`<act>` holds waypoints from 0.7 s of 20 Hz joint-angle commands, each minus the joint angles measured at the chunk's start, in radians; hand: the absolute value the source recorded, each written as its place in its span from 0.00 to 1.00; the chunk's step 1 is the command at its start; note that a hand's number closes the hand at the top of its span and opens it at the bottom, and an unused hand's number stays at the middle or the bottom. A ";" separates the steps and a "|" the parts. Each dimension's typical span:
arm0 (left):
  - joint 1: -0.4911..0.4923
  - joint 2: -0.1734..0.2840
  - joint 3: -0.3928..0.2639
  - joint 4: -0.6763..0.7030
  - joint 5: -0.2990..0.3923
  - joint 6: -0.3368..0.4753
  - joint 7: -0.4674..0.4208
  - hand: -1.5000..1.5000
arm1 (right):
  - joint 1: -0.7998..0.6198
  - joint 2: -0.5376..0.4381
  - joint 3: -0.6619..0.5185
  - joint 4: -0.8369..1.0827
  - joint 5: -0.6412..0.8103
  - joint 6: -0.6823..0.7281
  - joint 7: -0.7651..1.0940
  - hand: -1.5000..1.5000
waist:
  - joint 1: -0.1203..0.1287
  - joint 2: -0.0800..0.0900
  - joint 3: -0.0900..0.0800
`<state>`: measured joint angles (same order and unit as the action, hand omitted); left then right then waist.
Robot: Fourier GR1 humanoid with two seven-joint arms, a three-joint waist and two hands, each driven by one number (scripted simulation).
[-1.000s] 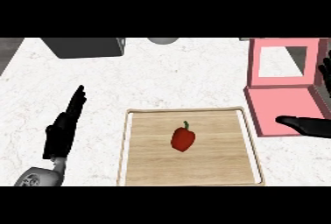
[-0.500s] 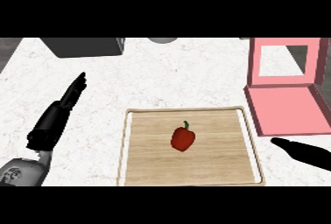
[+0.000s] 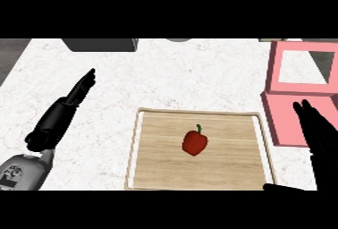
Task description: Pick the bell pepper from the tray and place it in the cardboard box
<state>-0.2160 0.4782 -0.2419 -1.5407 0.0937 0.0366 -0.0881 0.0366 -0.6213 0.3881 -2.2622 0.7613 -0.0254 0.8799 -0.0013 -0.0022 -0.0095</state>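
Note:
A red bell pepper [image 3: 195, 142] with a green stem lies near the middle of the wooden tray [image 3: 154, 156]. A pink box [image 3: 290, 107] stands open at the right edge of the counter, its lid up behind it. My right hand [image 3: 319, 134] rises at the right edge, fingers straight and pointing away, between the tray and the box; it touches nothing. My left hand [image 3: 64, 112] is open at the left, fingers straight and pointing up the counter, well clear of the tray.
A dark grey container [image 3: 100, 44] sits at the far left of the counter, and a grey round object [image 3: 177, 40] shows at the far edge. White marble counter [image 3: 185, 76] spreads between tray and far edge.
My right hand has swung from lying low beside the tray to standing with fingers pointing away, closer to the tray's right rim. The left hand has barely shifted. The pepper has not moved.

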 commanded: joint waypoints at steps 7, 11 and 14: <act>-0.059 -0.006 -0.006 0.027 0.007 -0.051 0.001 0.50 | -0.283 0.203 0.248 0.132 0.019 0.409 0.424 0.00 | 0.053 0.011 -0.001; -0.028 -0.005 -0.002 0.027 0.001 -0.047 -0.013 0.50 | -0.331 0.329 0.292 0.236 0.031 0.445 0.513 0.00 | 0.046 0.004 0.001; -0.023 -0.035 -0.020 0.025 -0.010 -0.030 -0.008 0.50 | -0.368 0.419 0.288 0.328 0.028 0.464 0.551 0.00 | 0.040 0.003 0.002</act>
<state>-0.2648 0.4634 -0.2476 -1.5129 0.0893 -0.0007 -0.0894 -0.2635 -0.3218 0.6440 -2.0112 0.7892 0.2850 1.1617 0.0424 0.0041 -0.0086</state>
